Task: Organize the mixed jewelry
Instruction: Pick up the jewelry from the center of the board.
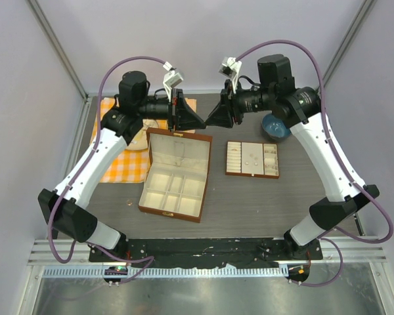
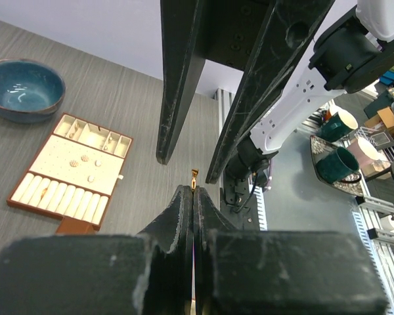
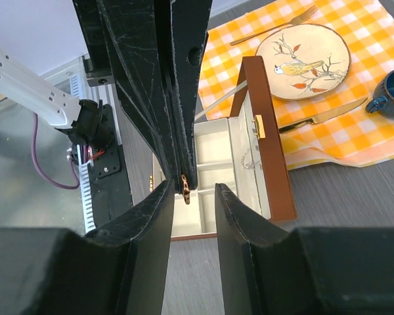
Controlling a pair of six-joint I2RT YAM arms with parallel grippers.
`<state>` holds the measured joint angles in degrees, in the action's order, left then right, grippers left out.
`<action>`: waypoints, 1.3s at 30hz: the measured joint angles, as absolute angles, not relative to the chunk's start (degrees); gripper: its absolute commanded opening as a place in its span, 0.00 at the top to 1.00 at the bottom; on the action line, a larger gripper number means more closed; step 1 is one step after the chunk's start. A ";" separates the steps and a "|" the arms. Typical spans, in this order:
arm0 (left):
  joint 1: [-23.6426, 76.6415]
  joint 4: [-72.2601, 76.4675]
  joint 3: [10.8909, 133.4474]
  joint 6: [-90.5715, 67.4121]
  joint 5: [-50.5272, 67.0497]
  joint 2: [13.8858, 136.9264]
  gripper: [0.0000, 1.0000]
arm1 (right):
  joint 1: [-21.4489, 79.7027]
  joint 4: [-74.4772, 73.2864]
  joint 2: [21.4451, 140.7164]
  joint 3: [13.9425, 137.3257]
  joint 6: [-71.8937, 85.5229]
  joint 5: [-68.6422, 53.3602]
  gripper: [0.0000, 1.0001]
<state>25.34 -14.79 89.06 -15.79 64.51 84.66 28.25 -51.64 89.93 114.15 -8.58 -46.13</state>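
Note:
My left gripper (image 1: 198, 123) is shut on a tiny copper-gold jewelry piece (image 2: 194, 177) that sticks out past its fingertips (image 2: 184, 197), high above the back of the table. My right gripper (image 1: 214, 119) faces it tip to tip and is open. In the right wrist view its fingers (image 3: 151, 216) stand on either side of the piece (image 3: 184, 189) without closing on it. A thin silver chain (image 3: 249, 157) lies in the lid of the open brown box (image 1: 176, 174). Small rings (image 2: 85, 158) sit on the flat jewelry tray (image 1: 252, 159).
A blue bowl (image 1: 276, 126) stands at the back right. An orange checkered cloth (image 1: 121, 164) at the left carries a bird plate (image 3: 303, 61), a gold fork, a knife (image 3: 322, 115) and a blue mug (image 3: 393, 92).

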 measured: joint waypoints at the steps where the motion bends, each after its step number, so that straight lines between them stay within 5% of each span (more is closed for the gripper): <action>1: 25.39 -14.83 89.14 -15.77 64.51 84.66 1.00 | 28.40 -51.81 90.02 114.15 -8.78 -46.06 0.64; 21: 25.50 -15.75 89.17 -15.55 64.55 84.66 1.00 | 30.06 -52.93 90.15 114.15 -11.03 -45.04 0.99; 25: 25.50 -16.16 89.19 -15.57 64.55 84.66 0.99 | 30.24 -53.25 90.15 114.15 -11.88 -44.82 0.99; 30: 25.50 -16.19 89.19 -15.51 64.53 84.66 0.51 | 30.44 -53.76 90.04 114.15 -12.64 -43.44 0.99; 39: 23.57 -16.23 89.80 -14.92 64.53 84.53 0.42 | 30.65 -57.34 89.47 114.15 -16.25 -35.22 0.99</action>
